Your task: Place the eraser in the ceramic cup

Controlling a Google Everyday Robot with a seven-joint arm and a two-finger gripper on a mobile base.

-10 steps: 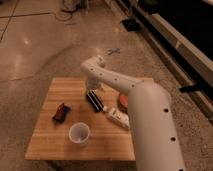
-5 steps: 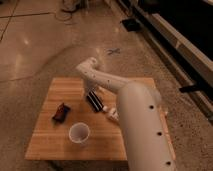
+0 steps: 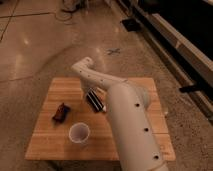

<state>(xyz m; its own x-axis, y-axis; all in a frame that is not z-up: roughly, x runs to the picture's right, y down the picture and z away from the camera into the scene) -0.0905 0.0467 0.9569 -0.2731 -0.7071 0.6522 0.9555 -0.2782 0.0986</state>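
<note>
Reach has been extended until the released gripper (image 3: pixel 98 94) is held just over the eraser (image 3: pixel 92 100); grasping is judged next.

**Arm swings in from the right and fills the lower centre**

The robot's thick white arm link (image 3: pixel 132 125), which a second ago stood toward the right side of the light wooden table (image 3: pixel 50 135), now rises through the lower centre of the frame. It covers the wide orange-red bowl and the white bottle that showed right of centre before. The arm's elbow (image 3: pixel 82 66) has drifted slightly left. The gripper (image 3: pixel 100 96), at the long black rectangular eraser (image 3: pixel 93 100) mid-frame, is now crowded from the right by that link.
</note>
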